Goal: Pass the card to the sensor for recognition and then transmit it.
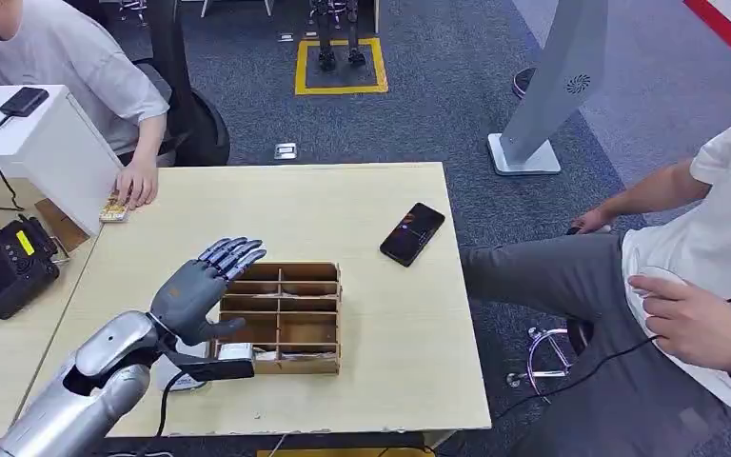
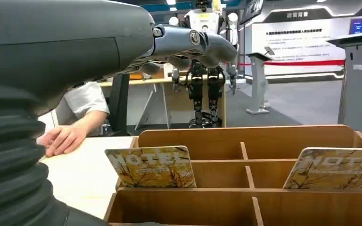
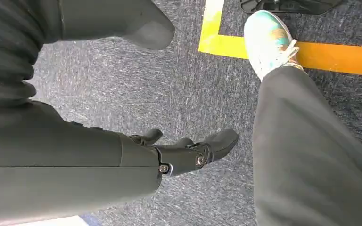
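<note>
Left hand: fingers spread, empty, over the wooden organizer's left edge.
Right hand: loosely spread, empty, above carpet.
Cards: upright in organizer compartments; right one cut off.
Open room: bare table beyond the organizer.
Phone: near right table edge.

Two yellowish rectangular cards with rounded corners, printed with bare branches and the word "HOTEL", stand upright in the brown wooden divided organiser box. In the left wrist view one card leans against a divider in one compartment, and the second card stands in the neighbouring compartment of the same row, well apart from the first. The box sits on the pale wooden surface. A black card-reader sensor with a small yellow display rests on the adjoining surface, well apart from the box.
</note>
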{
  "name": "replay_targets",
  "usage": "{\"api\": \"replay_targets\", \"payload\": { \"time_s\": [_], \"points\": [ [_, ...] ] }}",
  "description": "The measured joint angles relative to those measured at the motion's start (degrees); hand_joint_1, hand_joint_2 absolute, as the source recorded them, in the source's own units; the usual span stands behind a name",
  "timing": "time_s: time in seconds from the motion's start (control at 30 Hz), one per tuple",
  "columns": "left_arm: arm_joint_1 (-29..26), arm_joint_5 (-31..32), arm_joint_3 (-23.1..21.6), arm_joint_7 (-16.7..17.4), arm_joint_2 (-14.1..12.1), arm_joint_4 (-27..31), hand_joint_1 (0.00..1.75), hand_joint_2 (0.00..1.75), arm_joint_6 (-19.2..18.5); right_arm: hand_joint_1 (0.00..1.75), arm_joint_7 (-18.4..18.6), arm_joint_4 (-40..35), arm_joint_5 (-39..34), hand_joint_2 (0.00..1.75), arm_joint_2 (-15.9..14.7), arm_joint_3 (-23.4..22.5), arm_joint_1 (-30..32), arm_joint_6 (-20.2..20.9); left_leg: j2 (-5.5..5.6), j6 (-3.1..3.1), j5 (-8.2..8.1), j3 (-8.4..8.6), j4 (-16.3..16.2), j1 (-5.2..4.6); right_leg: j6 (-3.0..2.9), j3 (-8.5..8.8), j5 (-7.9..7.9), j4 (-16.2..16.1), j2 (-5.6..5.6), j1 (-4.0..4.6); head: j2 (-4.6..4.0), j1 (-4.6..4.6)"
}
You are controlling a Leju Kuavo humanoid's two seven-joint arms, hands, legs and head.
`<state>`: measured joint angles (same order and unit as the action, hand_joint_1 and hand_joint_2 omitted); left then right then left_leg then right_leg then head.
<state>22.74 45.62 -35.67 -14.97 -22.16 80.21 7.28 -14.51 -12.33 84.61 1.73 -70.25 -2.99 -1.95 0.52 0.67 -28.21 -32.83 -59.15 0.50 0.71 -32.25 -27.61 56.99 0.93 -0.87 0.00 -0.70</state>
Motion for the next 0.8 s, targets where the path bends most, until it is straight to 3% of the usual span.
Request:
{"api": "replay_targets", "payload": {
  "time_s": [0.8],
  "points": [
    [0.0,0.9,0.0,0.7,0.5,-1.9,0.0,1.75,1.0,0.0,-0.2,0.0,0.0,1.75,0.0,-0.1,0.0,0.0,0.0,0.0,0.0,0.0,0.0,0.0,0.0,0.0,0.0,0.0,0.0,0.0,0.0,0.02]
  ]
}}
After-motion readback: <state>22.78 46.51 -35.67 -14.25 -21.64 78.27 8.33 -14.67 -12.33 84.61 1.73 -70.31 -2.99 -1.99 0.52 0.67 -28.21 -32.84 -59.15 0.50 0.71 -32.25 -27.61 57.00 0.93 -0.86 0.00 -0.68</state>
